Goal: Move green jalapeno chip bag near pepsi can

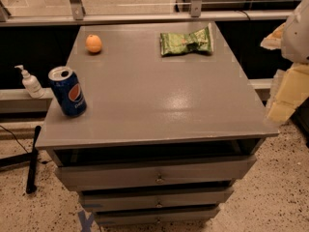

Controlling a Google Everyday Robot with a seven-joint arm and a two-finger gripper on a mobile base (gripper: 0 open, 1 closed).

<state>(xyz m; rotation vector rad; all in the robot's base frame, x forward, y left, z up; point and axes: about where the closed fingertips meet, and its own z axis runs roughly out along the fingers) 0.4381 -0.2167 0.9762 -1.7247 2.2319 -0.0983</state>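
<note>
The green jalapeno chip bag (186,41) lies flat at the far right of the grey cabinet top (159,100). The pepsi can (68,91) stands upright, slightly tilted in view, at the near left edge of the top. The two are far apart, on opposite sides of the top. My gripper (289,83) shows as white and cream parts at the right edge of the view, beyond the cabinet's right side, well away from the bag and holding nothing that I can see.
An orange (93,43) sits at the far left of the top. A white pump bottle (31,83) stands on a ledge left of the cabinet. Drawers (157,177) are below the top. A black stand (32,163) lies on the floor at left.
</note>
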